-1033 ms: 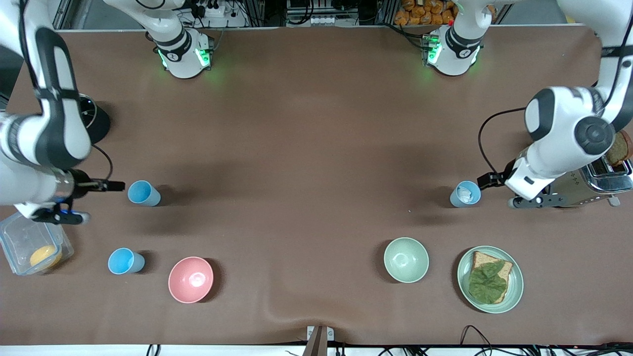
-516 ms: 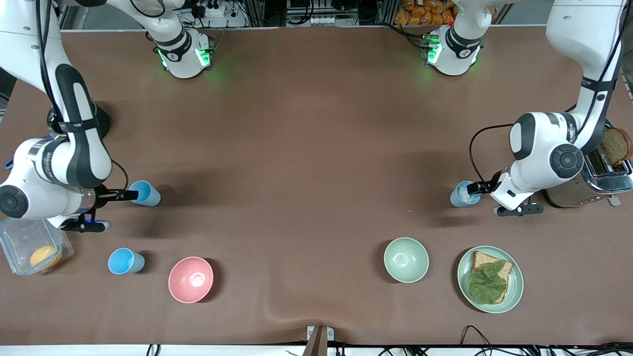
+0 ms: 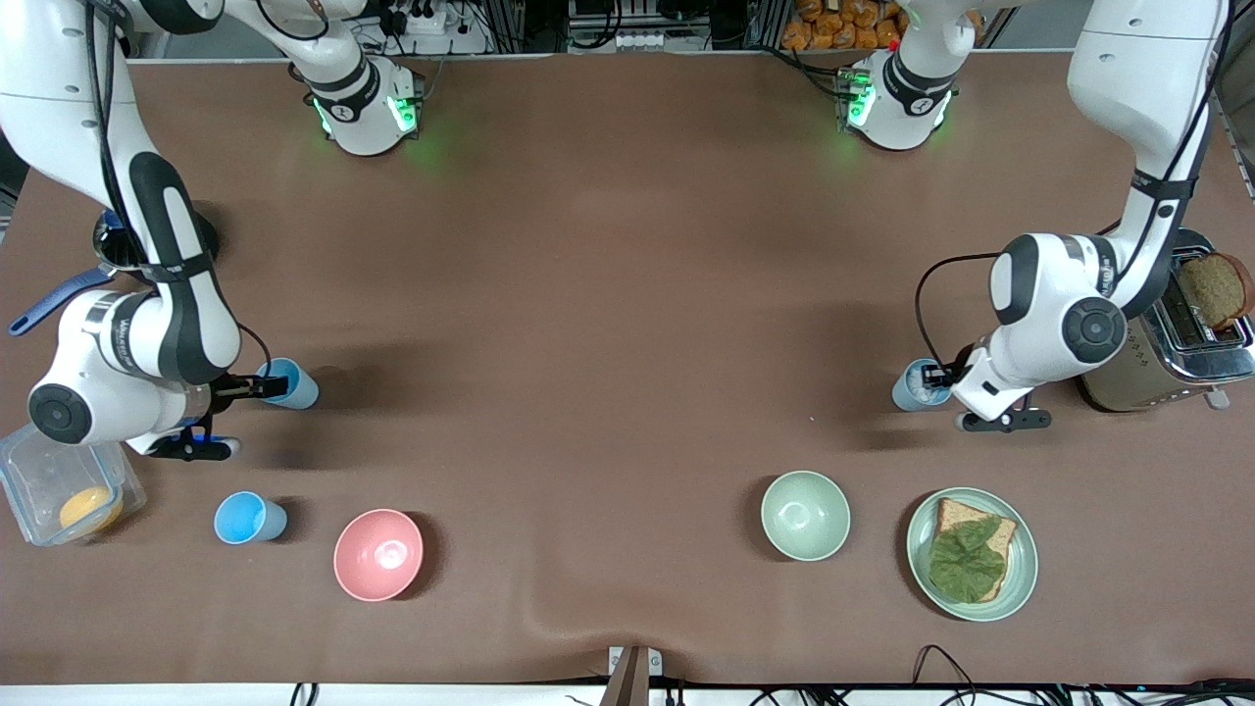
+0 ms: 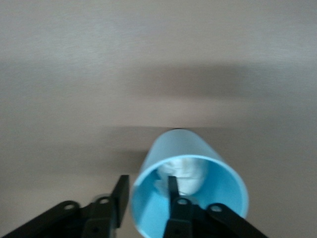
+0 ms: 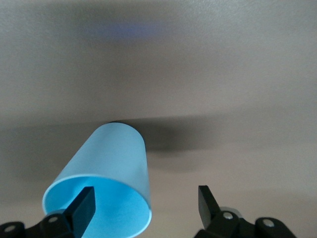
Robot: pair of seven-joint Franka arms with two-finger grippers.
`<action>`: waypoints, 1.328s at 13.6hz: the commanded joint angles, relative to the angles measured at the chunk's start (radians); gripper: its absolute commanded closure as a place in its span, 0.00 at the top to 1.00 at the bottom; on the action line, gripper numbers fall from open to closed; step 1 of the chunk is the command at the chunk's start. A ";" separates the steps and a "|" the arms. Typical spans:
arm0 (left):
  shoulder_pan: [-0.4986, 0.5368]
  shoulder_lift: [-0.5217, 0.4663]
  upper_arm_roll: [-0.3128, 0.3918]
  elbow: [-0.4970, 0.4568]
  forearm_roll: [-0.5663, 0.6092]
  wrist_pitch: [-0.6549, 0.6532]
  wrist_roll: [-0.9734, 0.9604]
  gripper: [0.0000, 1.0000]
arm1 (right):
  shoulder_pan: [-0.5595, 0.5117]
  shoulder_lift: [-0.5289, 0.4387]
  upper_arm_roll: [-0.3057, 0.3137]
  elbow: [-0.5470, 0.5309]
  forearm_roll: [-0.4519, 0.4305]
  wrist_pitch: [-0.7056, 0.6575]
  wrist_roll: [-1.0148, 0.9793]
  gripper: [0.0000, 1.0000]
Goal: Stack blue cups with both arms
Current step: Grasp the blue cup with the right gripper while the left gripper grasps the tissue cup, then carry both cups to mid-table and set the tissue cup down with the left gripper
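Straddling cup rims, right jaws gaping, left closing: left gripper (image 4: 144, 196) at the paler cup (image 3: 917, 385) by the toaster (image 3: 1167, 358), one finger inside. Right gripper (image 5: 143, 204) likewise at a blue cup (image 3: 290, 382); another cup (image 3: 247, 518) sitting at its 6 o'clock, beside the pink bowl (image 3: 378, 554).

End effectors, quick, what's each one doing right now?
Left end effector: closing, fingers straddling the paler blue cup's rim.
Right end effector: open, straddling the sky blue cup's rim.

Left end effector (image 3: 939, 376), fingers closing, and right end effector (image 3: 275, 385), fingers spread, low.
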 commanded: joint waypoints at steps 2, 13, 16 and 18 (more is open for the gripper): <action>-0.007 0.001 -0.074 0.041 -0.024 0.006 -0.017 0.00 | -0.009 0.008 0.011 0.005 -0.004 0.011 -0.032 0.00; -0.364 0.180 -0.173 0.314 -0.012 0.005 -0.673 0.00 | 0.022 -0.094 0.024 0.038 0.002 -0.066 -0.112 0.00; -0.472 0.242 -0.171 0.385 -0.009 0.005 -0.800 0.00 | 0.065 -0.116 0.031 0.065 0.014 -0.100 -0.130 0.00; -0.527 0.271 -0.168 0.426 -0.010 0.005 -0.850 0.00 | 0.079 -0.114 0.037 0.079 0.069 -0.110 -0.128 0.00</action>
